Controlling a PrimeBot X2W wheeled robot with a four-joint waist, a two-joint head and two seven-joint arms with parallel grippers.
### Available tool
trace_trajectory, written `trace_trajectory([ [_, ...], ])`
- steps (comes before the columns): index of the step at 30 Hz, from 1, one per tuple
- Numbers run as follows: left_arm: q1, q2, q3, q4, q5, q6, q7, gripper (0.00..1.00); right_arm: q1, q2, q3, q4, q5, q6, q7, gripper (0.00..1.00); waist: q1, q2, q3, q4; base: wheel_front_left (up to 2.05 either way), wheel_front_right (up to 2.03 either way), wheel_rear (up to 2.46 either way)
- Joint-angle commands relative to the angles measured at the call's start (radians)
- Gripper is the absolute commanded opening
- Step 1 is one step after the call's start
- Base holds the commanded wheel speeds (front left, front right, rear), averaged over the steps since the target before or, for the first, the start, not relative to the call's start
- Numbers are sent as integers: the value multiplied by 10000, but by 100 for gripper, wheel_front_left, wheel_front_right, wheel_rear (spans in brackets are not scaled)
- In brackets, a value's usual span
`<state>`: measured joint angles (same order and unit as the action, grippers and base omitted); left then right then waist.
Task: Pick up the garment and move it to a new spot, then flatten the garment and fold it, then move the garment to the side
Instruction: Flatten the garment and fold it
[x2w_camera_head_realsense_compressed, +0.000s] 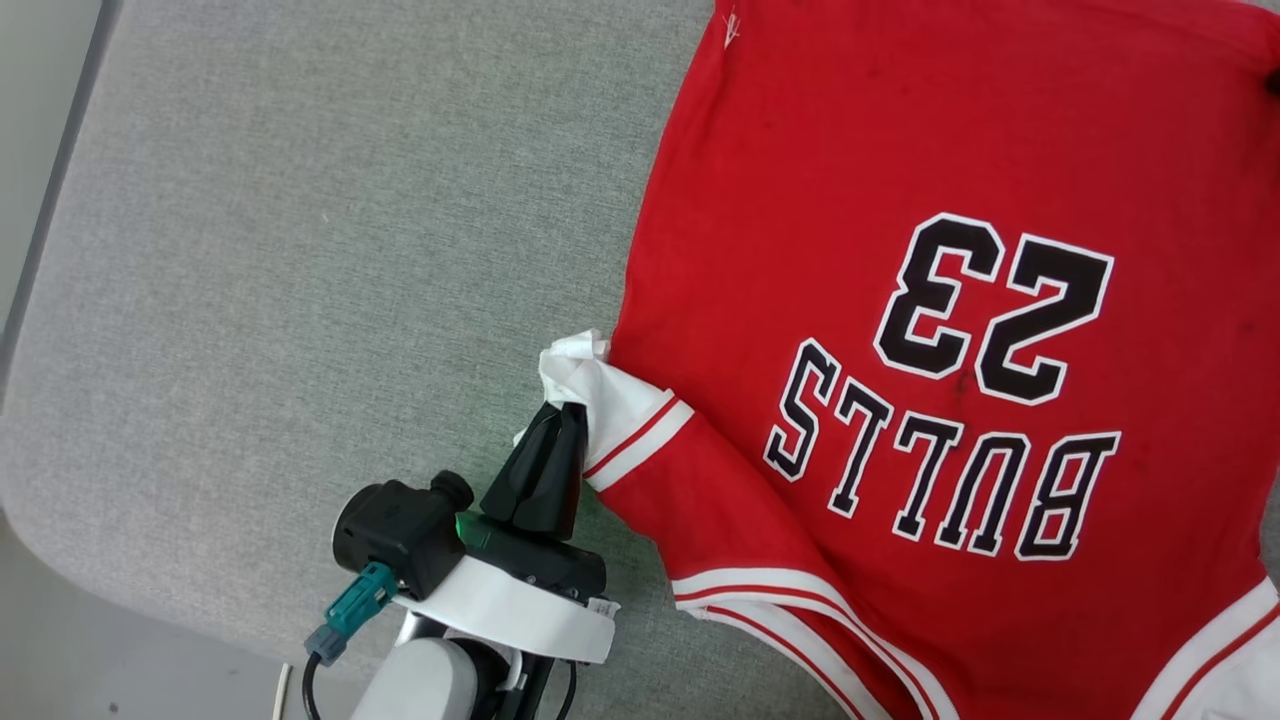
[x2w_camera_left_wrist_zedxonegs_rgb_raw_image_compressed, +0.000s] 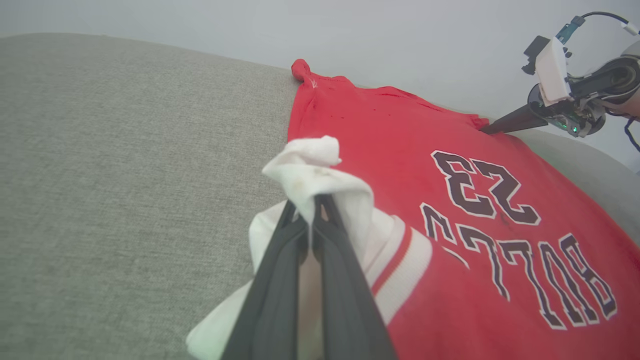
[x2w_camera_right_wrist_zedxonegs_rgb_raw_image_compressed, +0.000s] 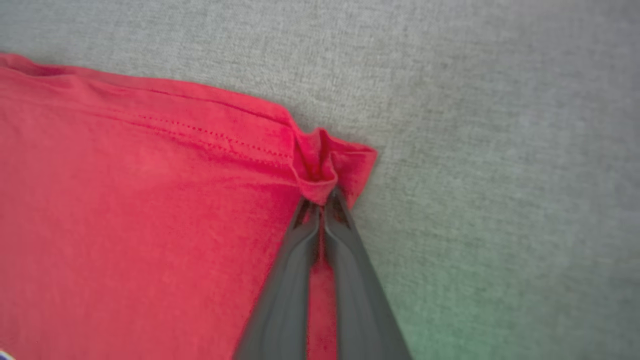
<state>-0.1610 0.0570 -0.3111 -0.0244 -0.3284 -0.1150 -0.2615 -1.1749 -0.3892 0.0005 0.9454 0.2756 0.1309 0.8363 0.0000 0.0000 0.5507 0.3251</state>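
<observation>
The garment (x2w_camera_head_realsense_compressed: 850, 180) lies on the grey fabric surface (x2w_camera_head_realsense_compressed: 300, 250), right of frame. Left claw (x2w_camera_head_realsense_compressed: 566, 412) clamped on its white sleeve (x2w_camera_head_realsense_compressed: 625, 405); right claw (x2w_camera_right_wrist_zedxonegs_rgb_raw_image_compressed: 324, 196) clamped on its red corner (x2w_camera_right_wrist_zedxonegs_rgb_raw_image_compressed: 350, 162).

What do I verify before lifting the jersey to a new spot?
1. Is the left gripper shut on the white sleeve? Ok, cloth is pinched between the fingers.
2. Is the right gripper shut on the red hem corner? Ok, the corner is puckered at the tips.
3. Is the garment lying flat? Not ok. The body is smooth with the print up, but the held sleeve is bunched.
4. Is the far sleeve free? Cannot tell, as the head view's edge cuts it off.
5. Is there room on the grey surface to the robot's left? Ok, bare fabric lies beside the garment.
</observation>
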Motion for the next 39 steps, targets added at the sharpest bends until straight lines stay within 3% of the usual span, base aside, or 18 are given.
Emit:
trace_trajectory([
  [1, 4, -22, 67, 65, 57, -43, -50, 0, 744, 133, 157, 648, -11, -3, 302, 0, 0, 0, -150, -15, 0, 0, 0],
  [7, 291, -41, 301, 413, 103, -67, -50, 0, 376, -479, 418, 12, -95, -11, -106, 0, 0, 0, -977, -256, 0, 0, 0],
  [12, 700, 52, 615, 914, 113, -25, -40, 0, 1026, -675, 1007, -726, 367, -8, -421, 0, 0, 0, -2080, -776, 0, 0, 0],
  [18, 1274, 330, 1009, 1310, -34, 191, 22, 0, 2928, -1026, 1386, -1981, 1300, -8, -762, 0, 0, 0, -3322, -1552, 0, 0, 0],
  [25, 2111, 675, 1325, 1344, -278, 469, 519, 0, 6272, -1232, 668, -3838, 2113, -6, -1082, 0, 0, 0, -4473, -2416, 0, 0, 0],
  [33, 2676, 984, 1520, 1275, -492, 614, 983, 0, 9926, -400, -988, -5829, 1978, -6, -1054, 0, 0, 0, -5116, -3018, 0, 0, 0],
  [39, 2977, 1061, 1511, 1287, -617, 682, 1233, 0, 12805, 1318, -2382, -7201, 1645, -5, -899, 0, 0, 0, -5393, -3155, 0, 0, 0],
])
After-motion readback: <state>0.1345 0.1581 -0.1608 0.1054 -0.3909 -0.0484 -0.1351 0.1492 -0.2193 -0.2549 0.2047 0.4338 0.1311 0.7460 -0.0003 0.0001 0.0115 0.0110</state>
